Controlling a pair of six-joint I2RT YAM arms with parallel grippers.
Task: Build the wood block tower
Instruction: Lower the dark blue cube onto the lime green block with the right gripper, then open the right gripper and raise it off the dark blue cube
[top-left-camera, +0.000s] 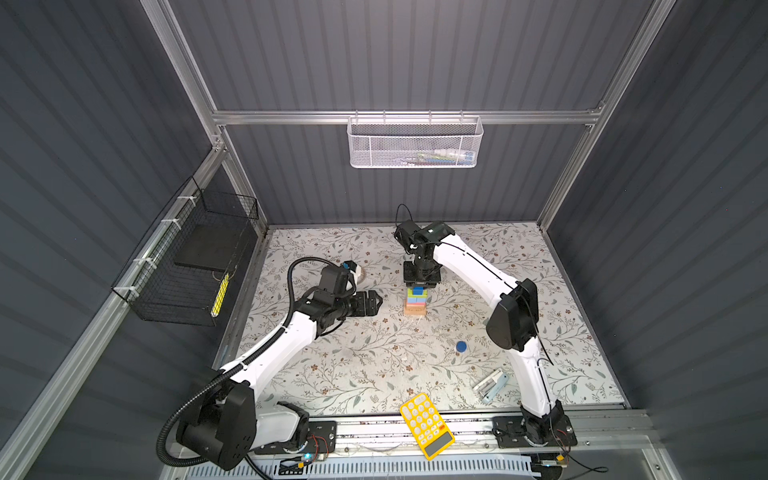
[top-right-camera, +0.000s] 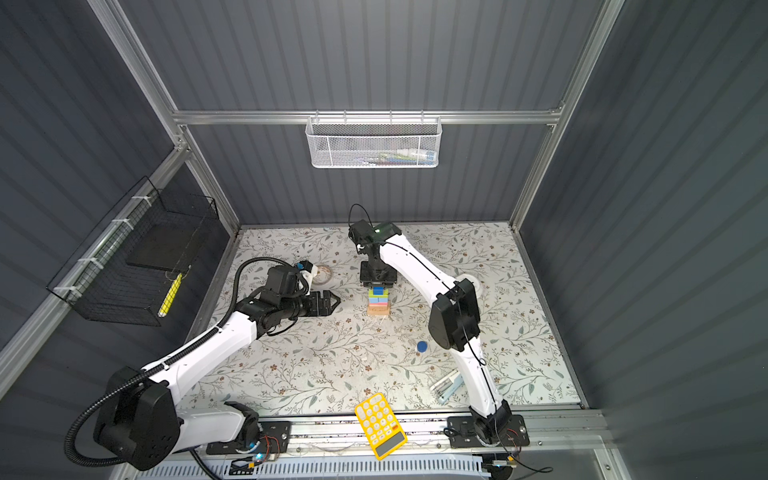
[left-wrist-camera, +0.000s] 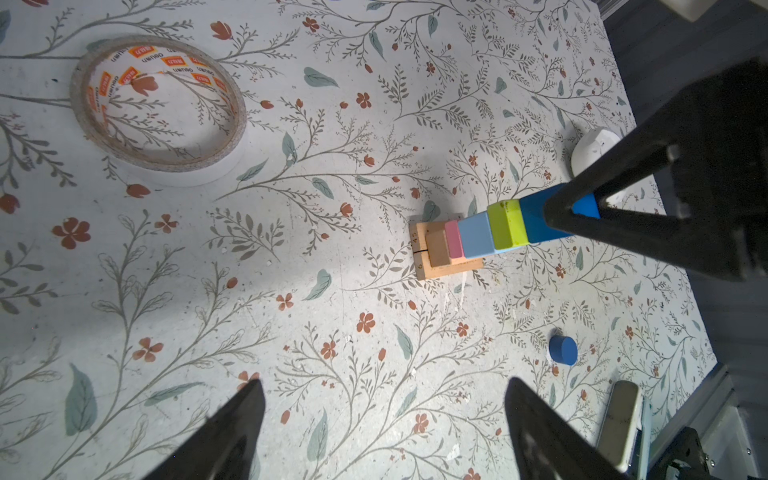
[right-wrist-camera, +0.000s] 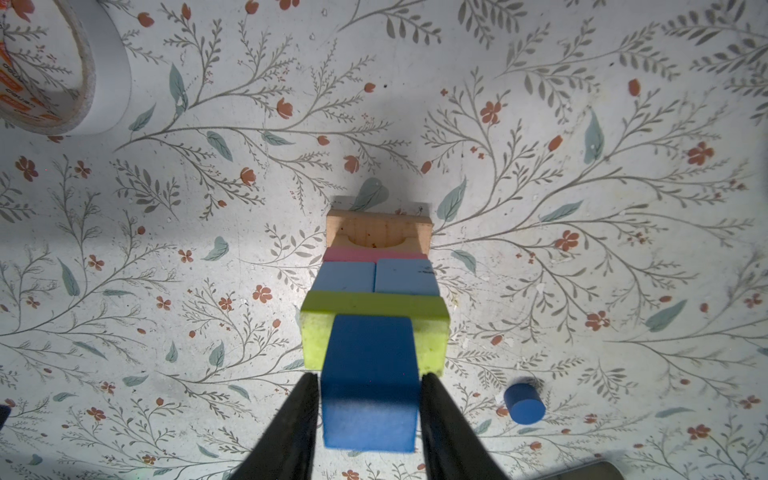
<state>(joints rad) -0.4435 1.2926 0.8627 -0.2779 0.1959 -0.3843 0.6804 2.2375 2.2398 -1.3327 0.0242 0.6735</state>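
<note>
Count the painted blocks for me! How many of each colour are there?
Pink block: 1
Light-blue blocks: 2
Green block: 1
Dark-blue cube and dark-blue cylinder: 2
Total: 6

A yellow calculator (top-left-camera: 427, 424) (keys up) lies across the floral mat's (top-left-camera: 374, 365) near edge, with a pale-blue stapler (top-left-camera: 491, 385) to its right. A tape roll (left-wrist-camera: 166, 62) lies flat. A white mesh basket (top-left-camera: 415, 145) and a black wire basket (top-left-camera: 187, 266) hang on the walls.
</note>
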